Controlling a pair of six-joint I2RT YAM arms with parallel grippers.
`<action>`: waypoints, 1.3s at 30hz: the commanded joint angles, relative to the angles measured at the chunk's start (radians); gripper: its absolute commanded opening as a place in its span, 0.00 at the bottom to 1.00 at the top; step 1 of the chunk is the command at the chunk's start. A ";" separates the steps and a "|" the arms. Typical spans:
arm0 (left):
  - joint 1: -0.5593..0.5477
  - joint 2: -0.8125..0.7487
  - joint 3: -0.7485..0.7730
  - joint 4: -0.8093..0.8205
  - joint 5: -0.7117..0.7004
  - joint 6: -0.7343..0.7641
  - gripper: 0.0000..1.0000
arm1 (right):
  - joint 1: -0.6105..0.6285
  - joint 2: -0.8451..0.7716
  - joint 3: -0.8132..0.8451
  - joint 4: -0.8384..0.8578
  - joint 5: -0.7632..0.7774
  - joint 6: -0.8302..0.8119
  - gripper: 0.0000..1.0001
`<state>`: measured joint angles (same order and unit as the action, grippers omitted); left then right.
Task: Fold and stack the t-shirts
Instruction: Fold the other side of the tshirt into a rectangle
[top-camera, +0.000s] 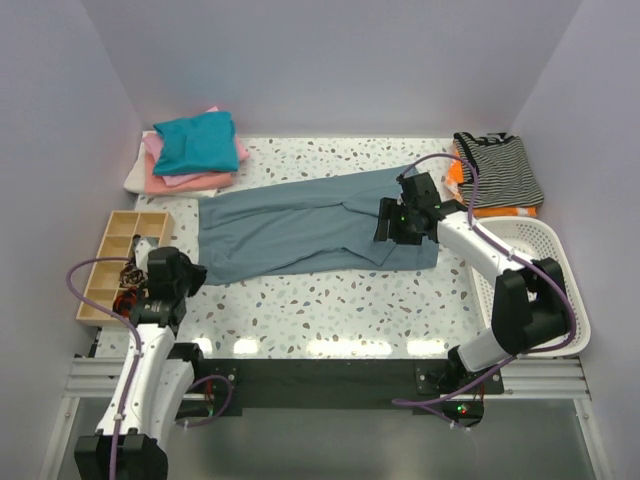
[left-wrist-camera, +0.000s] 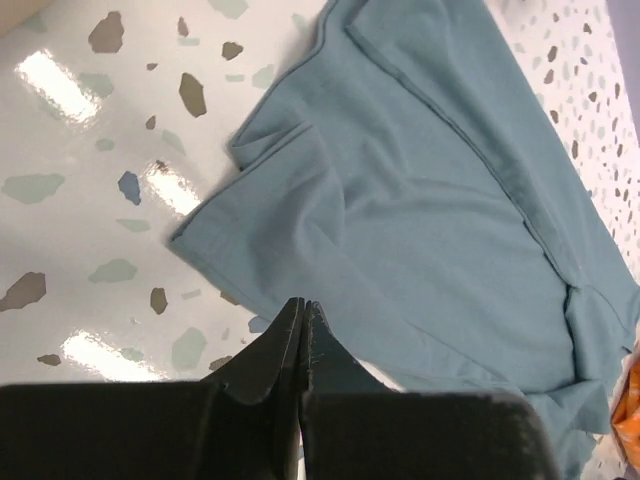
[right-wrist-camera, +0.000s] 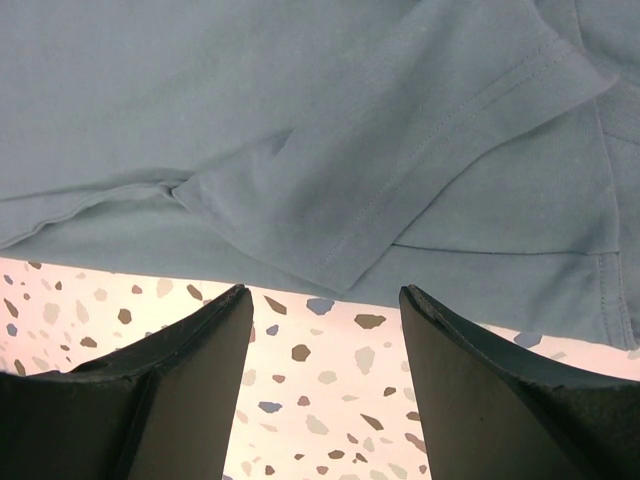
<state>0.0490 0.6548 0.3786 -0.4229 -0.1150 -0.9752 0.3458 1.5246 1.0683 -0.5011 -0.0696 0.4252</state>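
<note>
Where the large slate-blue cloth t-shirt (top-camera: 300, 225) lies spread flat, the left fingers (left-wrist-camera: 285, 345) are pressed together at its near-left corner; whether they pinch cloth I cannot tell. The right fingers (right-wrist-camera: 190, 350) stand apart, empty, over its near hem. It rests on a white speckled table (top-camera: 350, 300) between lilac walls (top-camera: 330, 60). Folded teal, pink and white t-shirts (top-camera: 195, 145) are stacked beyond its far-left corner.

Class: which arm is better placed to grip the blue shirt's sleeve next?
Probably the right arm: its open jaws hang at the sleeve hem; the left arm's jaws are shut at the shirt's far end.
</note>
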 joint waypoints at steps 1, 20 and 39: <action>-0.003 -0.003 0.059 -0.115 0.006 0.055 0.00 | -0.001 -0.024 -0.018 0.016 0.008 -0.009 0.65; -0.008 0.100 -0.116 0.070 -0.182 -0.048 0.56 | -0.002 -0.018 -0.010 -0.002 0.008 -0.031 0.65; -0.008 0.301 -0.144 0.303 -0.149 -0.031 0.29 | -0.001 0.011 -0.008 -0.007 0.022 -0.037 0.65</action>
<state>0.0433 0.9405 0.2623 -0.1535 -0.2749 -1.0103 0.3458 1.5265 1.0538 -0.5079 -0.0689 0.4038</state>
